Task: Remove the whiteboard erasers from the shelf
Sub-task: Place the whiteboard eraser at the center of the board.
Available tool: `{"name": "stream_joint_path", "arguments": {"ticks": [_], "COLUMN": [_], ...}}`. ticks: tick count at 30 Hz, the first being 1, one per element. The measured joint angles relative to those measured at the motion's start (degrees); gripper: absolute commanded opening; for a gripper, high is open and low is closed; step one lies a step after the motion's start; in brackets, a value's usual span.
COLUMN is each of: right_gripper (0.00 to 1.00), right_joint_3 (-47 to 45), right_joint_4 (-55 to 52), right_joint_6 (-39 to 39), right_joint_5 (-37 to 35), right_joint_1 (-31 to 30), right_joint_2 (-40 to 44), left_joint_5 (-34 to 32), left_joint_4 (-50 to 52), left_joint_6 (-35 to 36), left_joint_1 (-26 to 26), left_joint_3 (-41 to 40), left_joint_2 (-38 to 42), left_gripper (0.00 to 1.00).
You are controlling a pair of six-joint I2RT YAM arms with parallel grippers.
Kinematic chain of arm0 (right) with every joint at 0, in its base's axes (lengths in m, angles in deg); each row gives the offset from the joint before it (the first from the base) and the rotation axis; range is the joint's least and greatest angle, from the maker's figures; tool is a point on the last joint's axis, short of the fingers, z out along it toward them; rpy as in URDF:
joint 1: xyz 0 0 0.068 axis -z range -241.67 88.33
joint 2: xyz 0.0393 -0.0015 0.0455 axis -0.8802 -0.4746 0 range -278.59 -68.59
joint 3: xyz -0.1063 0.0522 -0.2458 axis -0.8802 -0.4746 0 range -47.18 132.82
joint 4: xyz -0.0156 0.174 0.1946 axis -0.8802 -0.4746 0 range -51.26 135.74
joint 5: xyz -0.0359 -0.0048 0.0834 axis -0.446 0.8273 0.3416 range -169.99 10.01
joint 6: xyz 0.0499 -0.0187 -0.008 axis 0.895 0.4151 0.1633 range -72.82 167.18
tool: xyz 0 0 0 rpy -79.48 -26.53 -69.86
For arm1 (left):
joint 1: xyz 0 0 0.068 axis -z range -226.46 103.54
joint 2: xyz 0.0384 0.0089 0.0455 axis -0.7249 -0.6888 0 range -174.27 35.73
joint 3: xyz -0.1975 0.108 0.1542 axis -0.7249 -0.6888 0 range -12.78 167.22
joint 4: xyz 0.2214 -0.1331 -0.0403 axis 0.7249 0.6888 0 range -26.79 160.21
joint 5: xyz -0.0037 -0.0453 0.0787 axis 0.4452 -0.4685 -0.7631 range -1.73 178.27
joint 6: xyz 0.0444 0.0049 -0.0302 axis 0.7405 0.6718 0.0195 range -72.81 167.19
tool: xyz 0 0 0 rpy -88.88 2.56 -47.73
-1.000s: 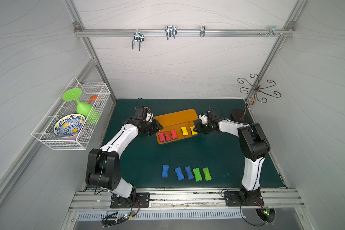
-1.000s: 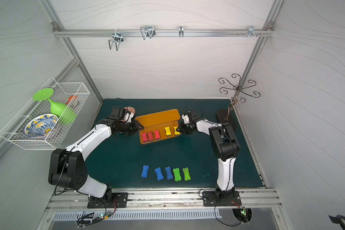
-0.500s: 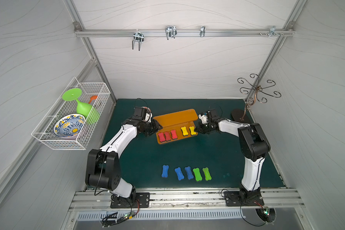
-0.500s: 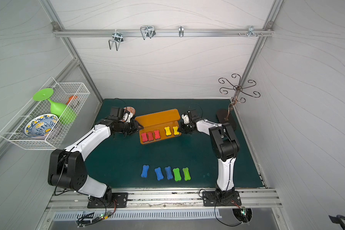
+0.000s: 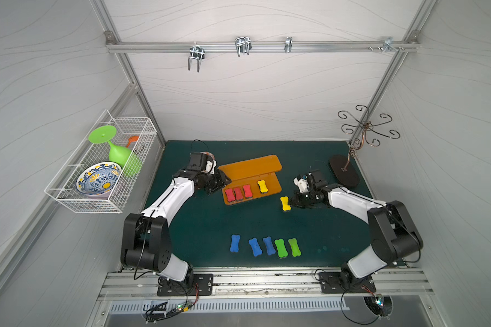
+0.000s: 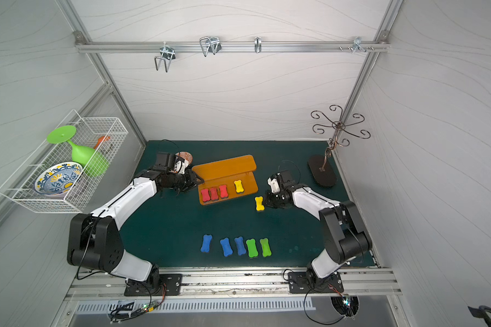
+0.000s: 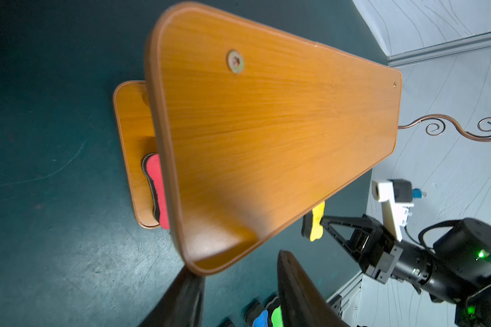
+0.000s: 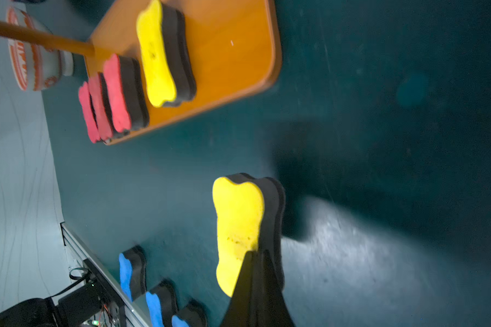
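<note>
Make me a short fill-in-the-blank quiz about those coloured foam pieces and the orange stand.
The right gripper is shut on an eraser coloured ___.
The shelf carries ___ red erasers on its lower board.
In the row on the mat, beside three blue erasers, lie ___ green erasers.
Missing words: yellow; three; two.

Left arm stretched forward, left gripper [image 5: 225, 181] fingers parted. Right arm folded inward, right gripper [image 5: 291, 202] clamped on yellow bone-shaped foam eraser [image 8: 238, 220].
</note>
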Motion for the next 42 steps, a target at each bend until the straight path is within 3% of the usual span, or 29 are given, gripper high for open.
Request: {"name": "stream_joint_path", "arguments": {"ticks": [11, 17, 20, 28, 42], "right_gripper": [0.01, 0.34, 0.41, 0.45, 0.49], "right_joint_3": [-9.0, -8.8, -7.5, 1.4, 10.0], "right_joint_4": [-1.3, -2.3, -3.7, -2.6, 14.7], "right_joint_6": [1.6, 1.1, 0.8, 0.5, 7.8], "right_joint_5": [-1.2, -1.7, -1.7, 2.3, 5.8], "right_joint_1": [-2.7, -2.7, -2.7, -2.0, -0.6], "right_joint_2": [5.6, 5.7, 5.7, 2.8, -10.8], "left_joint_5": [0.0, 0.0, -0.1, -1.6, -2.6], "left_joint_4": [0.0, 0.0, 0.0, 0.2, 0.2], "left_joint_6": [0.0, 0.0, 0.1, 0.3, 0.3], "left_joint_1": [-0.2, -0.2, -0.2, -0.5, -2.1], "left_joint_3": [0.0, 0.0, 0.0, 0.0, 0.0], "left_joint_2": [0.0, 0.0, 0.0, 0.7, 0.7], "left_gripper": [0.45, 0.45, 0.46, 0.46, 0.46]}}
